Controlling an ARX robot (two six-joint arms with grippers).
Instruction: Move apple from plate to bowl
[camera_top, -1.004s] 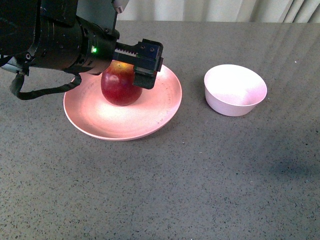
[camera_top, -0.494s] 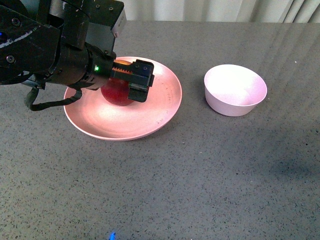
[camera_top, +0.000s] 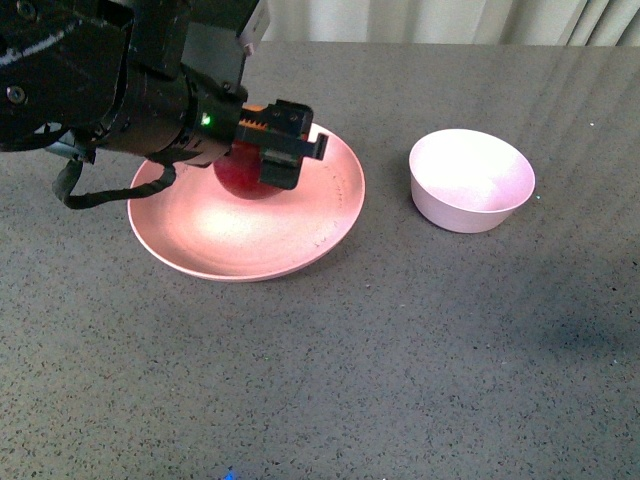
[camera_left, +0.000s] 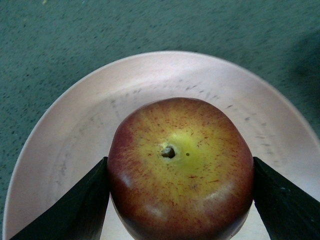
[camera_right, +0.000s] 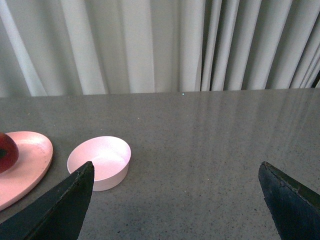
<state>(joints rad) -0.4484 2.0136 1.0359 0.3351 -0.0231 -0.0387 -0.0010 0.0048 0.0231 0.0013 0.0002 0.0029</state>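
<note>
Dark-red apple sits on pink plate; left claw clamped on both flanks, grasp step. Right claw spread wide, idle. Next: lift clear of rim, carry across to small bowl, centre well, release

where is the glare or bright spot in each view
Front view: bright hotspot on the plate. Left wrist view: soft pale highlights on the glossy apple, which is in focus. Right wrist view: the curtain reflects as pale streaks on the table.
</note>
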